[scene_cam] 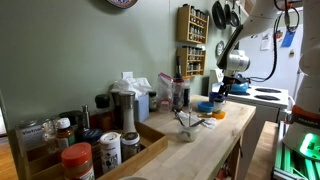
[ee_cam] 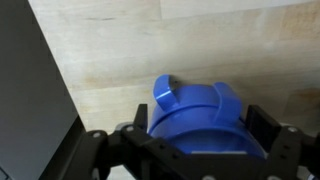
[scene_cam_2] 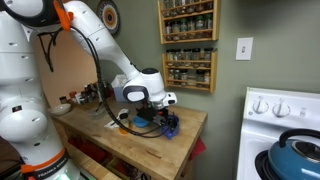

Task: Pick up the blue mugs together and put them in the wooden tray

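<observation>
— Location of blue mugs (ee_cam: 196,108)?
— Upright on countertop (ee_cam: 120,50), between the jaws of gripper (ee_cam: 198,142). Well apart from wooden tray (scene_cam: 153,133).
— Claw state?
— Straddling mugs closely; clamped or merely open, cannot tell.

The blue mugs (ee_cam: 197,112) show as one blue cylinder, seen from above at the lower centre of the wrist view, with a handle jutting toward the upper left (how many are nested cannot be told). In an exterior view they are upright, just right of the frame's centre, at the desk's (scene_cam_2: 185,122) end. The wooden tray (scene_cam: 153,133), long, shallow, pale and low-walled, lies at the lower left, well apart from them.
</observation>
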Robot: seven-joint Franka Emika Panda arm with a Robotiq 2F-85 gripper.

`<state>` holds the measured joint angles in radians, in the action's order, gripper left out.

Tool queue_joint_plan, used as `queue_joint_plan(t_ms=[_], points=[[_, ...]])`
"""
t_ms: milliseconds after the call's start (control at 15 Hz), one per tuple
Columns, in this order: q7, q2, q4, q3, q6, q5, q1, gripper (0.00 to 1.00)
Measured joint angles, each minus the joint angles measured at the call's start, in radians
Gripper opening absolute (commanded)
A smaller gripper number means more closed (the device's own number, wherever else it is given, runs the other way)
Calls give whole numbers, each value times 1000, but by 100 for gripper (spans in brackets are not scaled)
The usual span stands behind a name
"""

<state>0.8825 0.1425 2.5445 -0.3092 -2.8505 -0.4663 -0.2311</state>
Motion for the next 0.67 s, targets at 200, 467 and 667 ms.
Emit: queue_joint_plan(t_ms=[200, 467, 667], points=[[39, 26, -11, 15, -3, 1, 0, 100], [59, 73, -21, 18, -11, 11, 0, 82], [65, 99, -28, 18, -17, 13, 0, 56]])
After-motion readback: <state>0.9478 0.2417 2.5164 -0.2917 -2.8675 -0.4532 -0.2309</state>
